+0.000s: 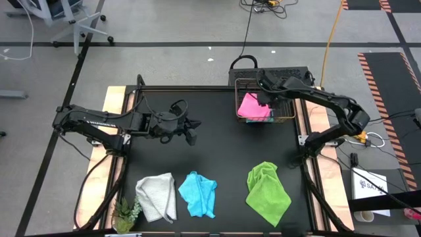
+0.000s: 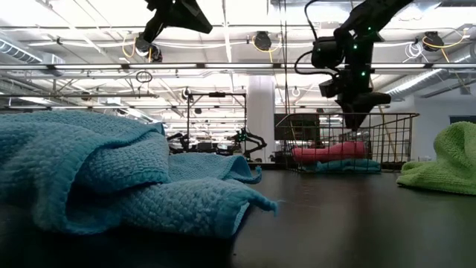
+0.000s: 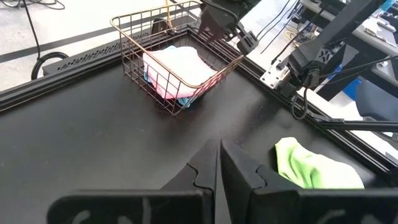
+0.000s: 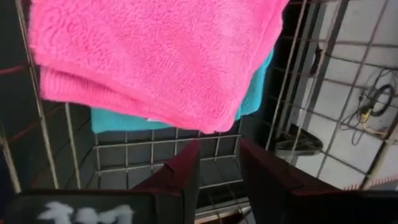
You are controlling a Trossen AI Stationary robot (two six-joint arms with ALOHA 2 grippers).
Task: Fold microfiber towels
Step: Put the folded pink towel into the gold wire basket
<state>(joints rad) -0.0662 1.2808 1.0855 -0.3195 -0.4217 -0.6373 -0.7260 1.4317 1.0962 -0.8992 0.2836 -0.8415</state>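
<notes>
**Basket stacked with two cloths, three left unfolded**

Folded pink towel (image 1: 252, 106) is seen lying on a folded blue one (image 4: 258, 93) inside the wire basket (image 1: 289, 117) at the far right of the table (image 1: 210, 151). The right gripper (image 4: 217, 163) is held just above the basket's middle, its fingers parted by a small gap with nothing between them; the pink towel lies directly ahead of them, not gripped.

Three towels remain crumpled along the near edge: a white-grey one (image 1: 156, 195) at the left, a light blue one (image 1: 198, 193) beside it, and a lime one (image 1: 268, 191) to the right. A small plant (image 1: 125, 213) stands at the near left corner.

The left gripper (image 1: 187, 130) is held in the air over the table's middle, fingers pressed together and empty. It is judged the nearer arm to the white-grey and blue towels, which lie near of it. The lime towel, its long axis running near to far, lies near of the right arm.

Writing is seen on a white label right of the table, but cannot be read.
</notes>
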